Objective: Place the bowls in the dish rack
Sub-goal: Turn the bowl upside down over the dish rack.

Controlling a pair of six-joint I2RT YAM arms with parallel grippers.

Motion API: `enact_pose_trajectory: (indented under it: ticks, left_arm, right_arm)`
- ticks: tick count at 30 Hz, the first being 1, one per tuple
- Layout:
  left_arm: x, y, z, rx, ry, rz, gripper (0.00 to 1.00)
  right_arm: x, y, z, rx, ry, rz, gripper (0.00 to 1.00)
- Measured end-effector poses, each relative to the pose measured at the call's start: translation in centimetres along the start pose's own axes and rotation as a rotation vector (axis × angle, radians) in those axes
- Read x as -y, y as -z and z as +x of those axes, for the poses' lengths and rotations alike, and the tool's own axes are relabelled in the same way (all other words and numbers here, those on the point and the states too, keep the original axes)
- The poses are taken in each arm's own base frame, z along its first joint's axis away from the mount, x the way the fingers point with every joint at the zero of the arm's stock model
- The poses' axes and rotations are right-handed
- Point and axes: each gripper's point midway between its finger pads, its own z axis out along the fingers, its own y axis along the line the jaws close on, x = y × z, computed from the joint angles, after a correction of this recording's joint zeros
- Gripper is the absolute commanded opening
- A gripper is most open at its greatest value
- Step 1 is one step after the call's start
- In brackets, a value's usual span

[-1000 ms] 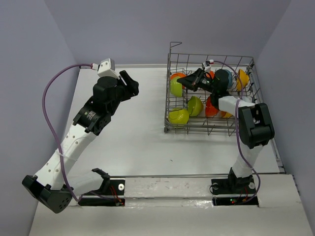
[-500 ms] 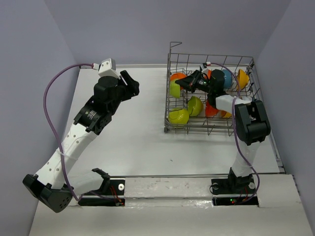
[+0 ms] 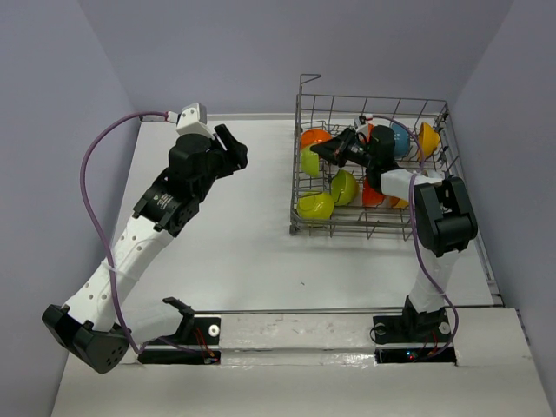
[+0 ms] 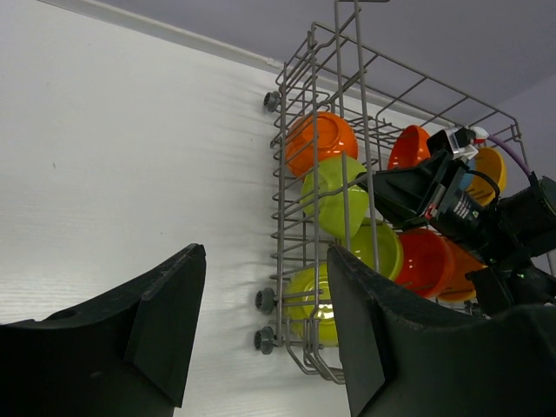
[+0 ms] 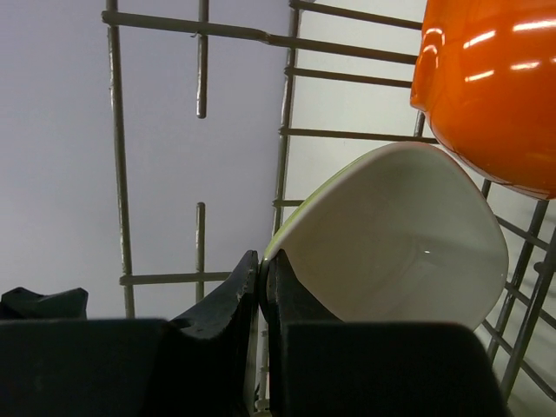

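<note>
Notably, my right pincer (image 5: 263,280) pinched only the rim of a lime green bowl (image 5: 408,252), so I judged it could slip; my left pincer (image 4: 265,326) stood wide, empty.

I can't read a thing from here. The bowls (image 3: 315,206) are plain glossy colour and the dish rack (image 3: 296,174) is bare wire. A faint pale marking (image 3: 155,202) on the left arm (image 3: 130,248) is too small to make out.
</note>
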Motion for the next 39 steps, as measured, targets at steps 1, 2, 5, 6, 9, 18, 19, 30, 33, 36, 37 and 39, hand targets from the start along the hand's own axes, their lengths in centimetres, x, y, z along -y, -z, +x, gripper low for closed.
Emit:
enact_pose_trajectory:
  ticks: [1, 2, 5, 6, 9, 18, 19, 30, 33, 36, 37, 39]
  left_arm:
    - [0.0, 0.0, 0.0, 0.0, 0.0, 0.0, 0.67]
    - [0.0, 0.0, 0.0, 0.0, 0.0, 0.0, 0.67]
    - [0.0, 0.0, 0.0, 0.001, 0.0, 0.001, 0.67]
    - [0.0, 0.0, 0.0, 0.001, 0.0, 0.001, 0.67]
    - [0.0, 0.0, 0.0, 0.001, 0.0, 0.002, 0.67]
    - [0.1, 0.0, 0.0, 0.0, 0.0, 0.004, 0.67]
    - [0.1, 0.0, 0.0, 0.0, 0.0, 0.004, 0.67]
    - [0.1, 0.0, 0.0, 0.0, 0.0, 0.005, 0.67]
    - [0.1, 0.0, 0.0, 0.0, 0.0, 0.005, 0.67]
    - [0.1, 0.0, 0.0, 0.0, 0.0, 0.005, 0.67]
    - [0.1, 0.0, 0.0, 0.0, 0.0, 0.005, 0.67]
    - [0.1, 0.0, 0.0, 0.0, -0.001, 0.004, 0.67]
  right_arm:
    - [0.2, 0.0, 0.0, 0.001, -0.001, 0.006, 0.01]
    - [0.3, 0.0, 0.0, 0.003, 0.001, 0.012, 0.01]
    - [0.9, 0.0, 0.0, 0.004, 0.0, 0.035, 0.01]
    - [1.0, 0.0, 0.0, 0.005, 0.001, 0.041, 0.01]
    - [1.7, 0.0, 0.0, 0.01, 0.002, 0.066, 0.01]
    - [2.1, 0.3, -0.1, 0.03, 0.017, 0.104, 0.02]
    - [2.1, 0.4, -0.2, 0.033, 0.018, 0.109, 0.02]
    - [2.0, 0.8, -0.2, 0.047, 0.031, 0.129, 0.04]
    - [2.1, 0.8, -0.2, 0.047, 0.032, 0.13, 0.04]
    - [2.1, 0.9, -0.1, 0.048, 0.033, 0.131, 0.04]
    - [2.1, 0.9, -0.1, 0.05, 0.033, 0.131, 0.04]
    - [1.9, 1.1, 0.0, 0.051, 0.034, 0.131, 0.04]
